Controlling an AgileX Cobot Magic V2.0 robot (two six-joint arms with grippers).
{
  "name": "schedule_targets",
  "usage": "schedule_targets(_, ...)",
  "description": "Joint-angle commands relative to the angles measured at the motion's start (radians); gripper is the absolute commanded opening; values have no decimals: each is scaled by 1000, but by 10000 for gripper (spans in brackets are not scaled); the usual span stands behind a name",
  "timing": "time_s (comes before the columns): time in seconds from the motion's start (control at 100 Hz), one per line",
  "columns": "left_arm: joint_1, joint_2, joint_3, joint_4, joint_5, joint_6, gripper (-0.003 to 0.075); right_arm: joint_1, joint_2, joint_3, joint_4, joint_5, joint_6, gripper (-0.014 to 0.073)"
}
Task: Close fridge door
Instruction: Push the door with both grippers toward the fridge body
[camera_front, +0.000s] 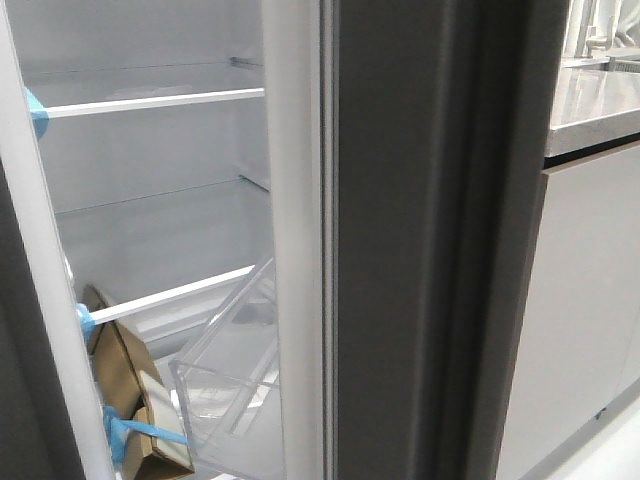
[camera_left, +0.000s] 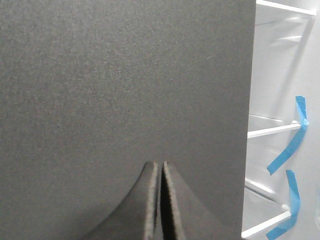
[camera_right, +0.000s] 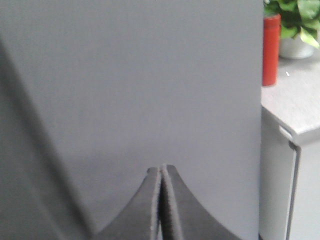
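Observation:
In the front view the fridge door (camera_front: 420, 240) stands open, seen edge-on as a thick dark-grey panel. Its inner face has a white rim (camera_front: 295, 240) and a clear plastic bin (camera_front: 230, 390). Neither gripper shows in the front view. In the right wrist view my right gripper (camera_right: 161, 167) is shut and empty, its tips at or just short of the door's flat grey outer face (camera_right: 140, 85). In the left wrist view my left gripper (camera_left: 158, 164) is shut and empty, close against a dark-grey panel (camera_left: 125, 80). Contact cannot be told.
The open fridge (camera_front: 150, 200) has white shelves, blue tape (camera_left: 297, 135) and a brown carton (camera_front: 130, 390). Another dark panel (camera_front: 20, 420) stands at the far left. A stone-look countertop (camera_front: 600, 100) over a pale cabinet (camera_front: 580, 300) stands right, with a red bottle (camera_right: 271, 50) and plant (camera_right: 295, 20).

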Motion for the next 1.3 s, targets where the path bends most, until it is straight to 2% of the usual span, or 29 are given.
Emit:
schedule_targets(0.0, -1, -11, 35, -4, -72, -4, -20, 13, 90, -72, 47, -98, -21, -45)
schedule_targets(0.37, -1, -11, 35, -4, -72, -4, -20, 15, 269, -200, 230, -112, -23, -45)
schedule_targets(0.58, -1, -11, 35, -4, -72, -4, -20, 15, 288, -204, 429, -106, -147, -45)
schedule_targets(1.29, -1, -11, 35, -4, -72, -4, -20, 15, 397, -204, 746, -18, -402, -45)
